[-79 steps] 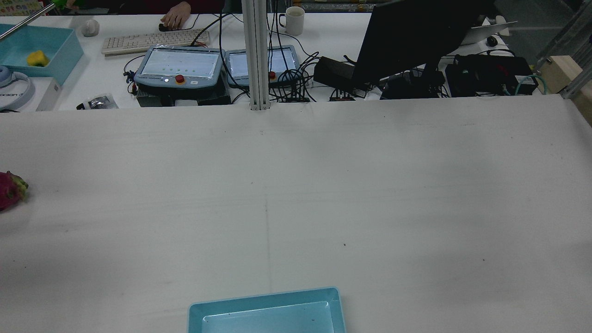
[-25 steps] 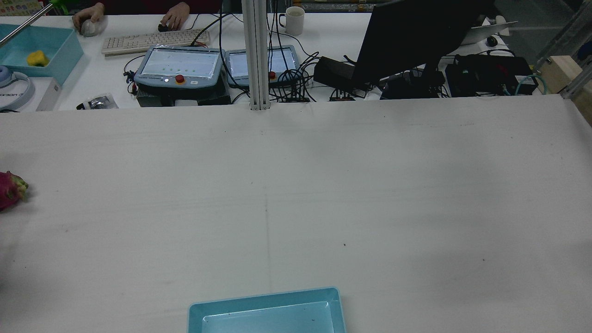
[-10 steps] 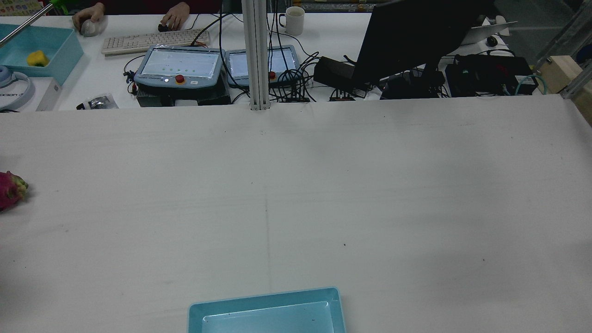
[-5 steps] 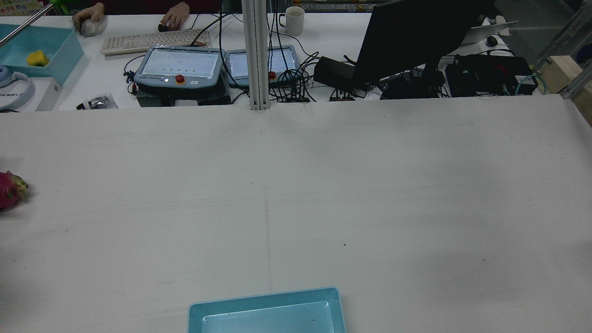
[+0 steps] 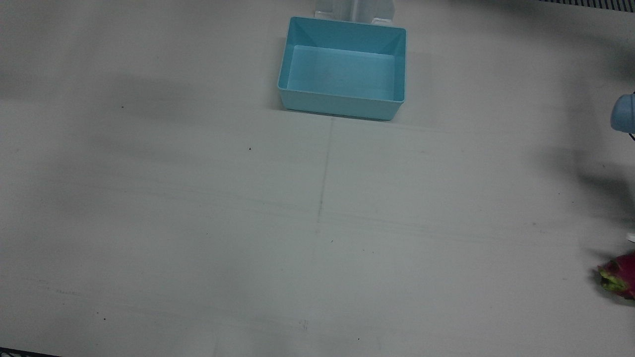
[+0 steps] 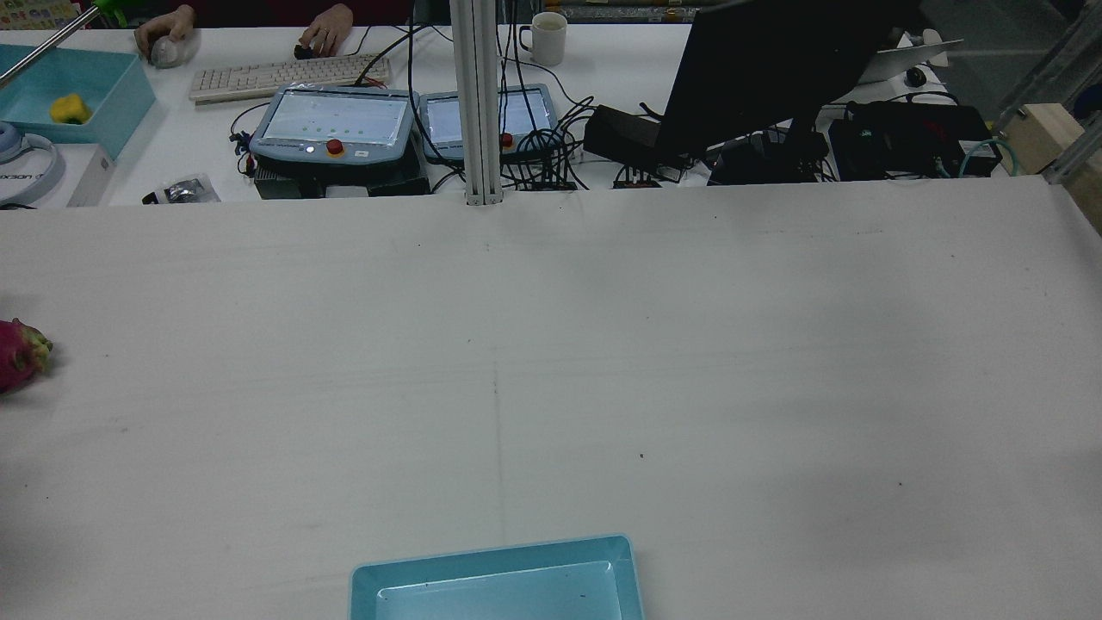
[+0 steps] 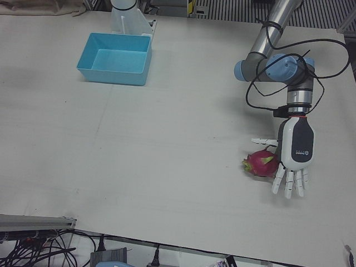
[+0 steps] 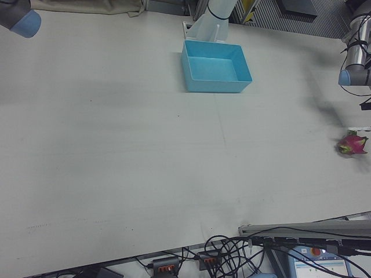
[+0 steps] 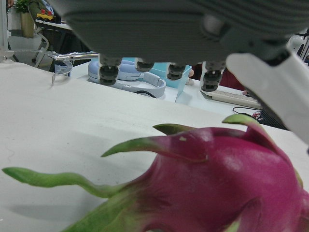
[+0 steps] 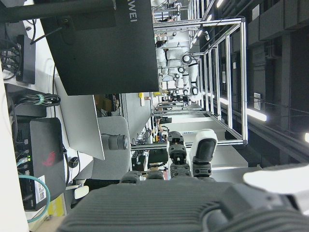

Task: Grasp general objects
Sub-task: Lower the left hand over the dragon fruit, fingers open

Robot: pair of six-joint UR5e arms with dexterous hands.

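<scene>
Magenta skin with green leafy tips is what's being looked at, a dragon fruit [image 7: 261,163] lying on its side near the edge of the table [image 7: 167,144], on the robot's left half. Honestly, the left hand has been lowered a good way over the last few seconds, but in the rear view the fruit [image 6: 21,354] is sitting exactly where it was, and no arm is being shown there at any point. So the grasp probably isn't being closed yet, just lined up.

The left hand [image 7: 293,158] is being held right beside the fruit, fingers [image 7: 289,182] spread and pointing forward, nothing gripped. Whether it's being touched can't be told. The right hand [image 10: 193,193] is being kept up in the air with fingers loosely extended, holding nothing. The blue bin [image 5: 342,67] is being left empty.
</scene>
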